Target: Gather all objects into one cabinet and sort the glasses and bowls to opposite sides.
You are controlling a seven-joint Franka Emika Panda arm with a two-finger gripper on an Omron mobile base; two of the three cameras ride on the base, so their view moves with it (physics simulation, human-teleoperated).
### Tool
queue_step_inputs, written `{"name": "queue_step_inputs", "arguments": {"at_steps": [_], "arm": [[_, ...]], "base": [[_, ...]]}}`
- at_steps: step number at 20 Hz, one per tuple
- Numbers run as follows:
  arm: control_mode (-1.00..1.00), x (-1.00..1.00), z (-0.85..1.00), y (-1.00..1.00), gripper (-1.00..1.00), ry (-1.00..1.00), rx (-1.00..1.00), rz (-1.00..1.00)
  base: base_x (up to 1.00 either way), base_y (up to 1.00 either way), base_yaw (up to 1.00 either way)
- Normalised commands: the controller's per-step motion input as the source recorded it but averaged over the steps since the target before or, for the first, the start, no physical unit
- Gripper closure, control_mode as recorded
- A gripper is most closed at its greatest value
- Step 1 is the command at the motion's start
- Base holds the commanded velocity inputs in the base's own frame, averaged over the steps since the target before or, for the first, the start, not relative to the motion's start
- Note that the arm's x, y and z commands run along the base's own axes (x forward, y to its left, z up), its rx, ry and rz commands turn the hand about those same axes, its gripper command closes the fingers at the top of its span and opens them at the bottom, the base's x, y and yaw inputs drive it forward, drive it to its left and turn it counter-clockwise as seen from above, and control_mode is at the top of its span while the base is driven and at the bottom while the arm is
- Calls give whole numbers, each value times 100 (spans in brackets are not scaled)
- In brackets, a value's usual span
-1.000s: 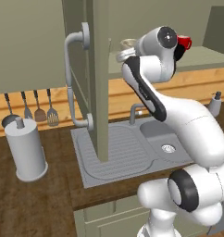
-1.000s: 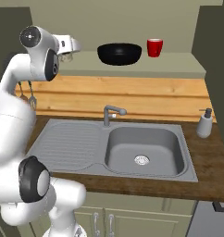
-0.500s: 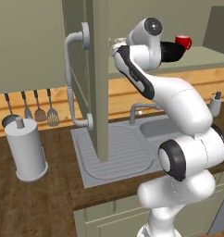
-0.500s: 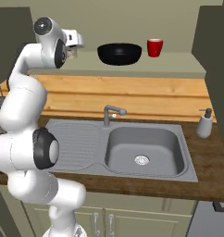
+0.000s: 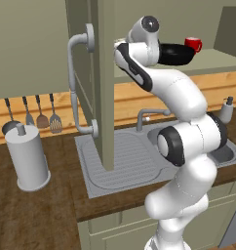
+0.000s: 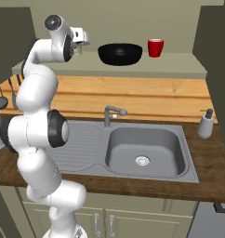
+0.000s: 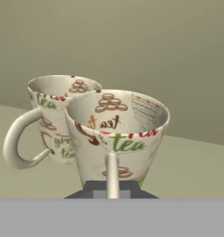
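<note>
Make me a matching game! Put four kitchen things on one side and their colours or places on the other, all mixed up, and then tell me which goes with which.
Things:
1. mug
2. bowl
3. soap bottle
4. front cup

Colours and places:
A. cream with printed words, closest to the hand camera
B. red, at the right of the shelf
C. glossy black, wide, on the shelf left of the mug
D. grey, on the counter right of the sink

Pairs: 1-B, 2-C, 3-D, 4-A
</note>
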Motion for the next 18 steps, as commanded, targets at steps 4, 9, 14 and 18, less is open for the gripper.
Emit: {"name": "queue_step_inputs", "arguments": {"at_steps": [4,9,14,18], "arm": [[-100,42,-50,1,100,2,0,0],[-100,31,-29,8,100,1,0,0],[-100,17,-22,15,100,0,0,0],[-100,5,-24,37,-100,0,0,0]], "base": [[0,0,0],[0,0,0],[0,0,0],[0,0,0]]}}
